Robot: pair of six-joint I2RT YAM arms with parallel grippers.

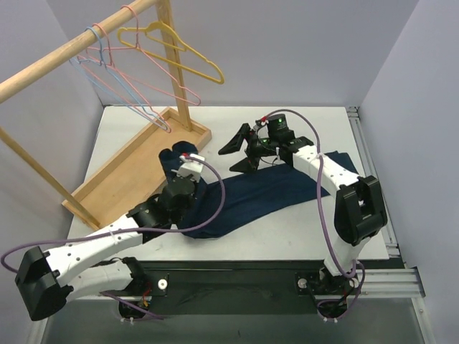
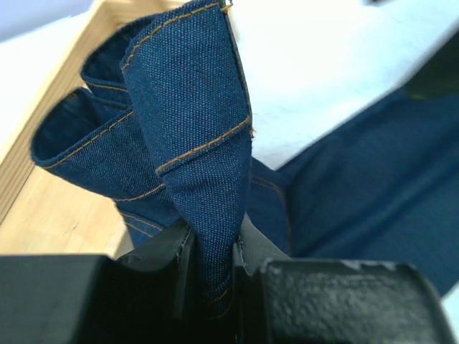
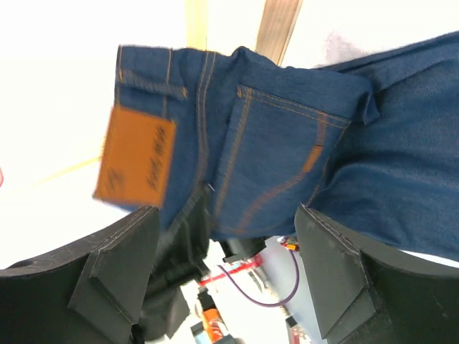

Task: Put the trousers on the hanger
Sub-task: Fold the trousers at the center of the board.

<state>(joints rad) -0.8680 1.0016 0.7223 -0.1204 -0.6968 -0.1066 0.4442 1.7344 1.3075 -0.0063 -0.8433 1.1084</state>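
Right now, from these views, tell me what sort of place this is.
Likely a lab test cell: plain walls around a white table, two robot arms bolted at its edge, a wooden rack with wire hangers.

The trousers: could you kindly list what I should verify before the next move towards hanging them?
1. Left gripper shut on the trousers at the waist fold: ok.
2. Right gripper open, nothing between its jaws: ok.
3. Trousers lifted off the table: not ok, the legs lie on it.
4. Hanger taken off the rail: not ok, it hangs there.
5. Fold deep enough in the grip to hold: cannot tell.
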